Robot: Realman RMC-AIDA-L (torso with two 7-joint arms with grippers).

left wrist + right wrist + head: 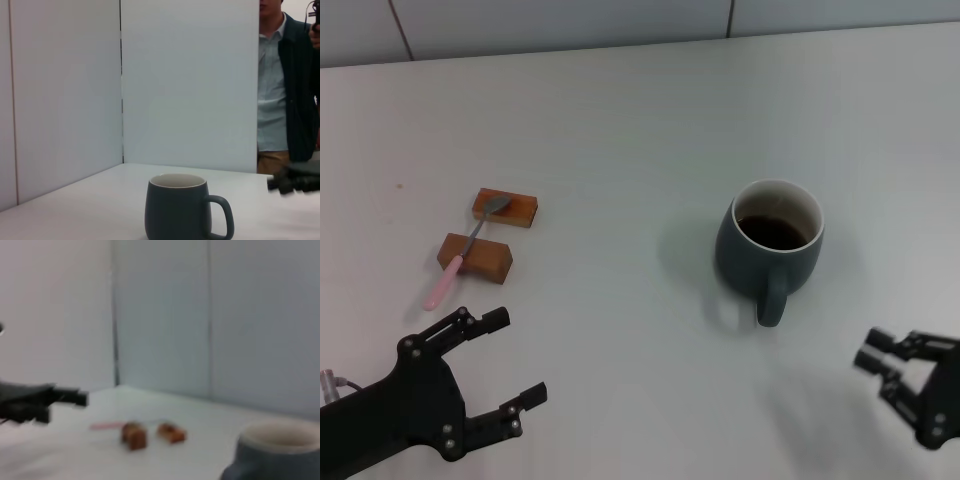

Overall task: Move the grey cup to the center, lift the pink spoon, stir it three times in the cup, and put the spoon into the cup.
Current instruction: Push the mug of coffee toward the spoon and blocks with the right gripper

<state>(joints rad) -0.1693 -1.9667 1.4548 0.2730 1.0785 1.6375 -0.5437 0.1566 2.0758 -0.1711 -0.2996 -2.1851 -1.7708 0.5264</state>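
Grey cup [770,248] stands right of the surface [620,130] middle, handle toward the near edge. Spoon [465,250] rests across two blocks [490,232] at left. Both end effectors — left [505,360] wide open, right [885,375] partly closed — are empty, near the front corners.

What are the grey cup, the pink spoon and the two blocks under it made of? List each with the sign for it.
Grey cup: likely glazed ceramic, from its thick wall, smooth dark outside and pale inner rim.
Pink spoon: handle looks like plastic or a pink coating; bowl looks like metal, grey and shiny.
Two blocks: probably wood, plain brown and matte.
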